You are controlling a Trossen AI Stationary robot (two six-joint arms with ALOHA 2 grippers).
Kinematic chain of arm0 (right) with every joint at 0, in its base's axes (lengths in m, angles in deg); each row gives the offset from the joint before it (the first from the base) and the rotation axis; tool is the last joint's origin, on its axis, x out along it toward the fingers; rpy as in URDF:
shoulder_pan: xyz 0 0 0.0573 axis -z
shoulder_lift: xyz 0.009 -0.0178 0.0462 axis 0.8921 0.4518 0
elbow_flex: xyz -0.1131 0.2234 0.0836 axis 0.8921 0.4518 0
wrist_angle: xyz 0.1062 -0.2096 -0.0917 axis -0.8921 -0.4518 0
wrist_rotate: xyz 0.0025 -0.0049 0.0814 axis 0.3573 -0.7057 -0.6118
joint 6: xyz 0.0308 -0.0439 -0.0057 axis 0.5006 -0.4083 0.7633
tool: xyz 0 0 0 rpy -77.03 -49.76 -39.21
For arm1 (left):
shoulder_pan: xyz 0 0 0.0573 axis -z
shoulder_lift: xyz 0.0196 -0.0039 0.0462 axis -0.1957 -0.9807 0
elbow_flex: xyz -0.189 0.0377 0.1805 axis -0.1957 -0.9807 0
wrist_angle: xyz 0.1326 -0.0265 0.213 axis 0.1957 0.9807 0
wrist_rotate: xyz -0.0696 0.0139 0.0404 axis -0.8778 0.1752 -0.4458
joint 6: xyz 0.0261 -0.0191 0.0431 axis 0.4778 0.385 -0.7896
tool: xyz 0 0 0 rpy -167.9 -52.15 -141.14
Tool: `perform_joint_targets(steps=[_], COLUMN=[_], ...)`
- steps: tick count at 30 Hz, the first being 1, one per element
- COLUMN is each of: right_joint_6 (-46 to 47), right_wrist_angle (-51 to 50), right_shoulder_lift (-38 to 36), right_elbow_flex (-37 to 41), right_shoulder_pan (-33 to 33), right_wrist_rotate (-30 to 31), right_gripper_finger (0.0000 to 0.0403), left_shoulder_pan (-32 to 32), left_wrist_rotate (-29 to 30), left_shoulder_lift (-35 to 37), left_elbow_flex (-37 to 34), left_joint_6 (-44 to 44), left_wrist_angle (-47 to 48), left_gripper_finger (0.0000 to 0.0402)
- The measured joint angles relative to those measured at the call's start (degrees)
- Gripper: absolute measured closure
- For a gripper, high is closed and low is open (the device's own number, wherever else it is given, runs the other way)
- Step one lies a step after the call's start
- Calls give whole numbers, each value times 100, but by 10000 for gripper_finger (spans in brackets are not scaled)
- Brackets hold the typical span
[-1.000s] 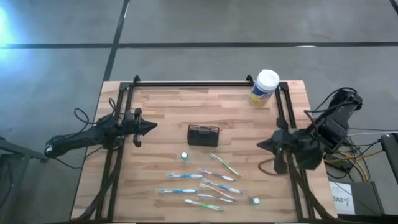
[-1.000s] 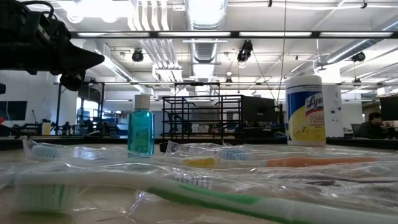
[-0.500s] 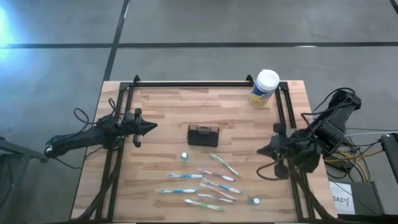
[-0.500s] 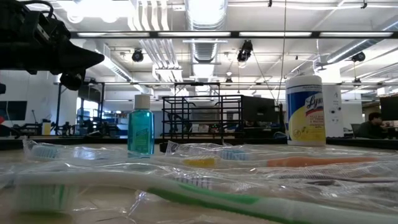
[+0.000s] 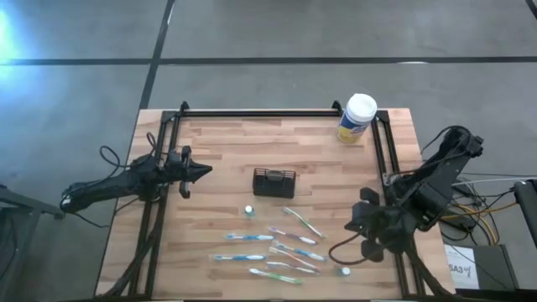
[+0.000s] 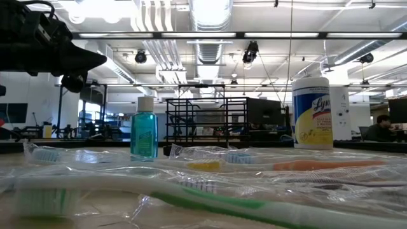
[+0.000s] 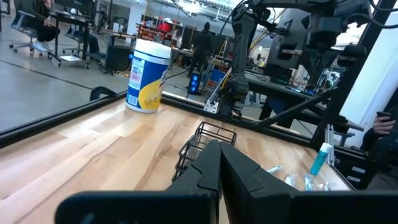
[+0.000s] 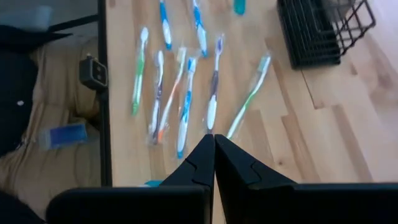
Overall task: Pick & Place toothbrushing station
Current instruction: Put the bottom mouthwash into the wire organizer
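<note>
Wood table (image 5: 226, 143) around black holder (image 5: 274, 181)

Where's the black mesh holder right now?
In the high view, the black mesh holder sits near the table's middle, apart from both grippers, with the wrapped toothbrushes on the side away from the yellow canister.

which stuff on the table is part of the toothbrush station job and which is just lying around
Belongs to the job:
black mesh holder box
wrapped toothbrushes, spread loose on the wood
small teal bottle with white cap
second small white-topped piece

Just lying about:
yellow wipes canister with white lid, at the table's far corner on the right arm's side
</note>
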Motion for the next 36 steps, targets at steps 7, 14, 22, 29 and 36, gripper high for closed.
perform_joint_targets(steps=[7, 14, 22, 29, 36], right_joint_6=[702, 1629, 2547, 2960, 2981], right_wrist_angle=[27, 174, 202, 164, -449], right_shoulder_lift=[342, 657, 1216, 1832, 2489], right_elbow_flex=[-2, -20, -261, -830, -1492], right_shoulder_pan=[0, 0, 0, -3, -7], right_wrist_rotate=[-112, -558, -1158, -1936, -2036], right_gripper_finger=[394, 377, 306, 252, 224], left_shoulder_pan=[0, 0, 2, 2, 2], left_wrist_rotate=[10, 32, 32, 21, 10], left_shoulder_lift=[0, 0, 0, -4, -4], left_elbow_flex=[0, 0, 0, 0, 0], left_joint_6=[-50, -60, -224, -181, -194], left_wrist_angle=[3, 27, 41, 56, 66], left_gripper_finger=[394, 394, 394, 394, 394])
